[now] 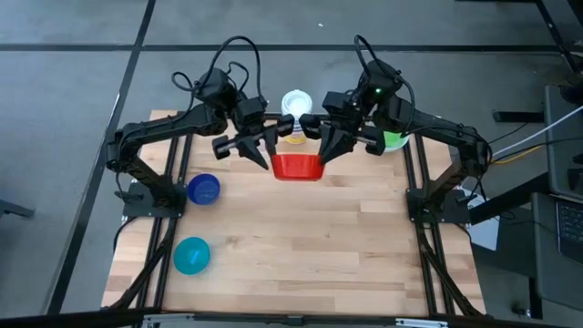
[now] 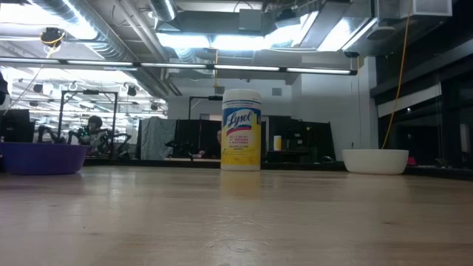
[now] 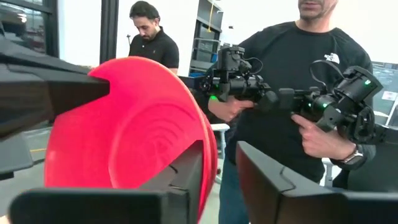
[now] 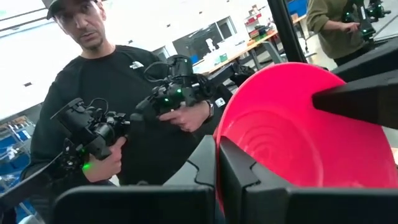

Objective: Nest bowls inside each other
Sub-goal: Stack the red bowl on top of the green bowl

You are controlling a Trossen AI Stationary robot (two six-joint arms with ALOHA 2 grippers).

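A red bowl (image 1: 297, 167) hangs in the air over the table's far middle, tipped on its side with its opening toward the far edge. My right gripper (image 1: 321, 155) is shut on its rim from the right. My left gripper (image 1: 266, 160) stands open at the bowl's left side, its two fingers on either side of the rim (image 3: 211, 149). A dark blue bowl (image 1: 203, 189) and a teal bowl (image 1: 191, 255) rest on their bases at the table's left. A green bowl (image 1: 394, 140) shows partly under my right arm. A white bowl (image 2: 375, 161) shows in the low view. My right gripper pinches the red bowl's rim (image 4: 222, 127), one finger inside the bowl and one outside. Its fingers come about level, slanting from the far right. The bowl is lifted clear of the table and lies on its side. My left gripper has one finger (image 3: 180, 180) inside the bowl and the other (image 3: 267, 180) standing off the outside; I cannot tell whether the inner finger touches the wall.
A tall white container with a yellow label (image 1: 296, 102) stands at the far edge just behind the bowl. Bare wood (image 1: 310, 246) fills the table's near half. Beyond the table a person (image 4: 118, 93) holds two hand controllers.
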